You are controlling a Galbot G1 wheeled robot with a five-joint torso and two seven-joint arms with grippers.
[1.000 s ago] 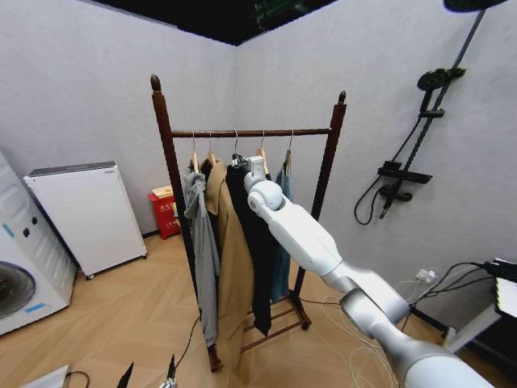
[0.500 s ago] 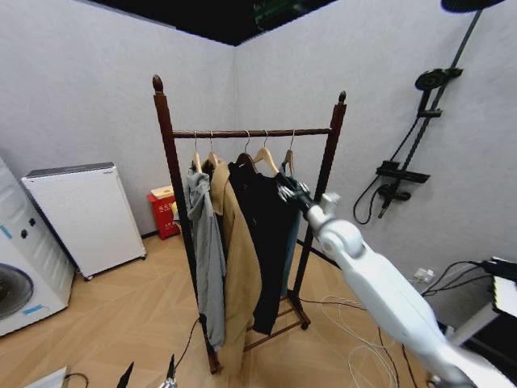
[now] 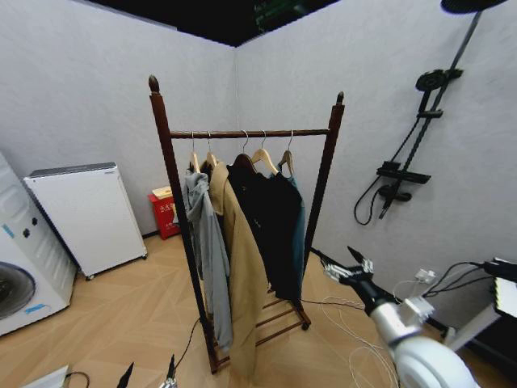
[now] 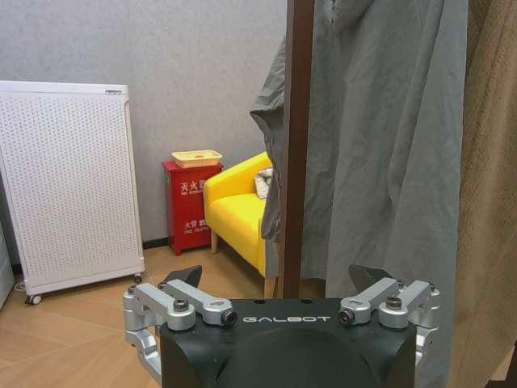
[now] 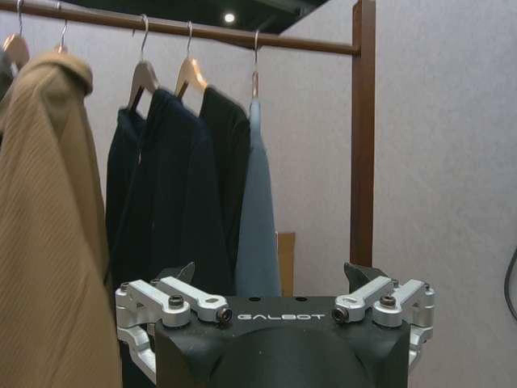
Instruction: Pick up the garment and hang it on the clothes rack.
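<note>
A: Where is the garment (image 3: 271, 226)?
B: On a hanger on the clothes rack (image 3: 323, 174) rail, between the tan coat (image 3: 242, 275) and a blue piece.
A: And the tools?
B: The right tool (image 3: 339, 265) is low beside the rack, fingers spread, empty. The left tool (image 4: 279, 295) is gaping too, near the grey hoodie (image 4: 380, 162).

Pale grey textured walls (image 3: 89, 89) meet in a far corner under a black ceiling (image 3: 218, 16). The floor (image 3: 121, 315) is light wood in a herringbone pattern. At left stands a white perforated cabinet (image 3: 85, 214) on castors, with a washing machine (image 3: 20, 275) nearer. A small red box (image 3: 166, 212) sits against the far wall, beside a yellow armchair (image 4: 238, 214). A black shower fitting (image 3: 416, 129) hangs on the right wall, with cables (image 3: 355, 315) on the floor below.
</note>
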